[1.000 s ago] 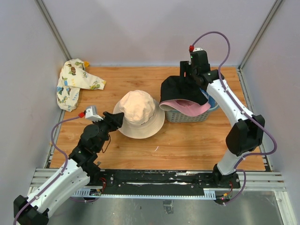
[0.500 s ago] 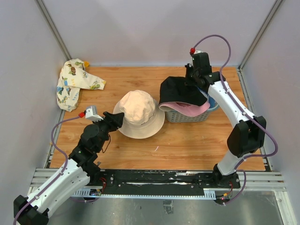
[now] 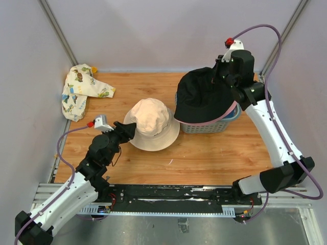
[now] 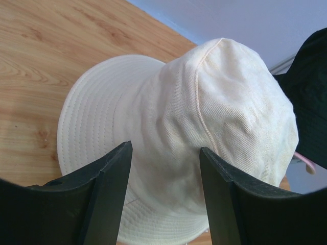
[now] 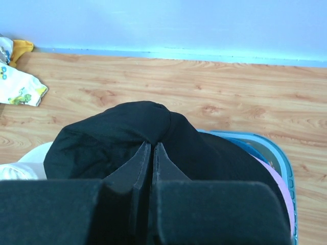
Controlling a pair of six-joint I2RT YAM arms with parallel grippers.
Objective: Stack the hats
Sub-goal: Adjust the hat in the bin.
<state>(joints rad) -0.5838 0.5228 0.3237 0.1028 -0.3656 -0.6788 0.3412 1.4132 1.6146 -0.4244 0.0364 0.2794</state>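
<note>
Black fabric is bunched between the tightly closed fingers of my right gripper: it has the black hat pinched by the crown, hanging over the grey-green basket, where the hat's pink underside peeks out beneath. My left gripper stands partly open against the cream hat, which sits mid-way across the wooden table; it holds nothing.
</note>
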